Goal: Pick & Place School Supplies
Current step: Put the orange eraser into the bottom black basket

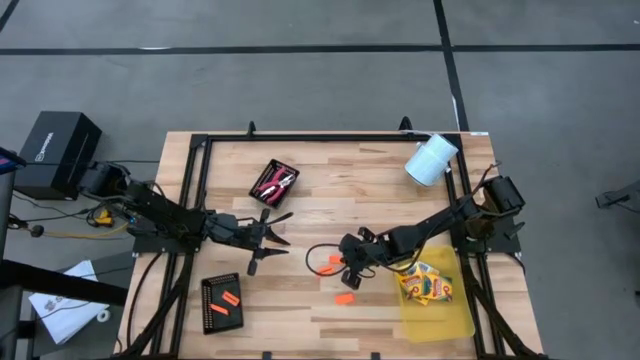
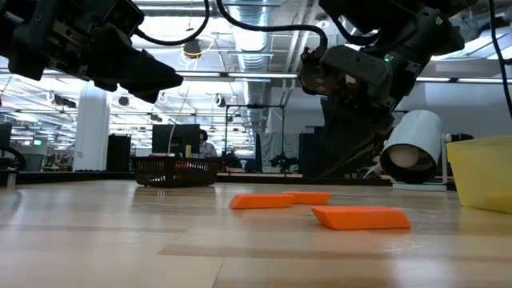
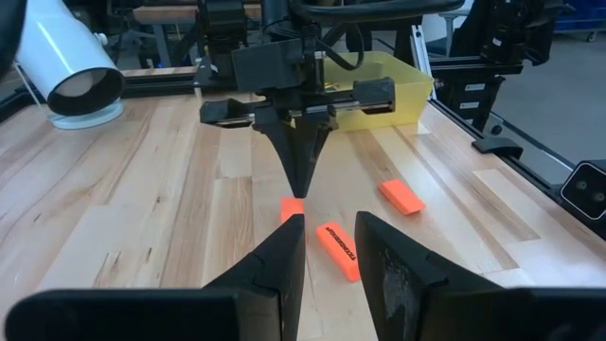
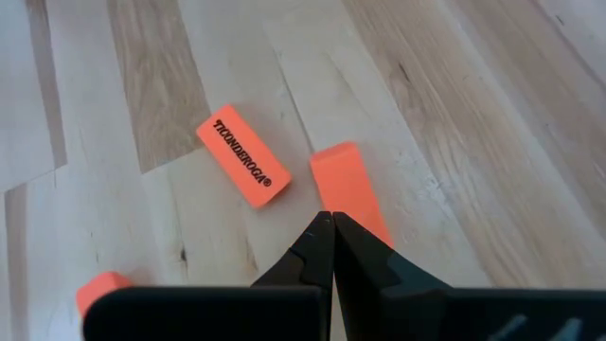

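Orange erasers lie mid-table, just left of the right gripper; the left gripper waits farther left, part-open, empty. Low down, erasers lie flat. Right wrist: fingers pinched together, empty, over an eraser's long axis.

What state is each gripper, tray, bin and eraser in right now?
Left gripper: open, holding nothing.
Right gripper: shut, empty, above an eraser.
Erasers: lying flat on the table.
Near tray: holds orange erasers.
Far tray: holds pliers.
Bin: holds crayon boxes.
Lamp: standing on its base.
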